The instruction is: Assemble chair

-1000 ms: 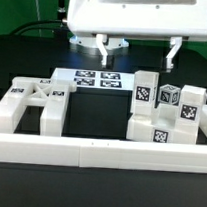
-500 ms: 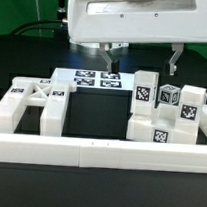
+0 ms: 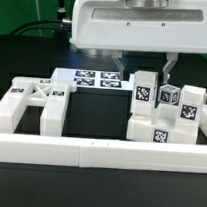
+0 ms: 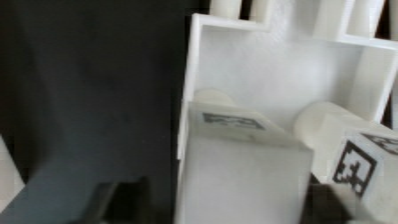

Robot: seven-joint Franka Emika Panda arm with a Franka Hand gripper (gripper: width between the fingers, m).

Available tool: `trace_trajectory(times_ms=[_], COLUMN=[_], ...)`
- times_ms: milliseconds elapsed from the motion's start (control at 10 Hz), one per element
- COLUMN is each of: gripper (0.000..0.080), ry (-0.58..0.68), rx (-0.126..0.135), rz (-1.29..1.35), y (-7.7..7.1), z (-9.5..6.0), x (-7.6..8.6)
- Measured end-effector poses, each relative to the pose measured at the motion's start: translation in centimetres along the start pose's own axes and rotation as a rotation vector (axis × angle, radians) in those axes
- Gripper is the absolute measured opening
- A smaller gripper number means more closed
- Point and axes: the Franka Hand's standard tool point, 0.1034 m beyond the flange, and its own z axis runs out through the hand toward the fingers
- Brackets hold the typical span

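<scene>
Several chair posts (image 3: 144,94) (tagged) beneath claw (image 3: 144,66)

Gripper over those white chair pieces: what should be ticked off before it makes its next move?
1. Part held in the gripper: not yet; the fingers are still open.
2. Chair posts standing in a cluster, tags showing: ok.
3. Chair frame piece on the exterior view's left, apart from the gripper: ok.
4. Marker board flat on the table: ok.
5. Long rail lying along the front, nothing on it: ok.
</scene>
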Motion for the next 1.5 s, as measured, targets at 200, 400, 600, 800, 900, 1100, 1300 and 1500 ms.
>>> trace_trajectory(times_ms=[200, 400, 600, 800, 900, 1100, 1300, 1500], gripper=[0.0285, 0.0285, 0.0285, 0.0285, 0.0285, 0.0285, 0.0287, 0.0458], ry=[0.011, 0.011, 0.011, 0.013, 0.008, 0.005, 0.002, 0.005], rx=[-0.003, -0.003, 0.005, 0.007, 0.009, 0.026, 0.027, 0.024], rz=[-0.009, 0.006, 0.222, 0.457, 0.607, 0.838, 0.996, 0.932], y=[-0.1, -0.1, -0.6, -1.1, -1.3, -1.5, -2.1, -2.0], z=[0.0, 0.0, 0.1, 0.1, 0.2, 0.2, 0.3, 0.3], x=[0.1, 0.1, -0.1, -0.4, -0.5, -0.5, -0.6, -0.6])
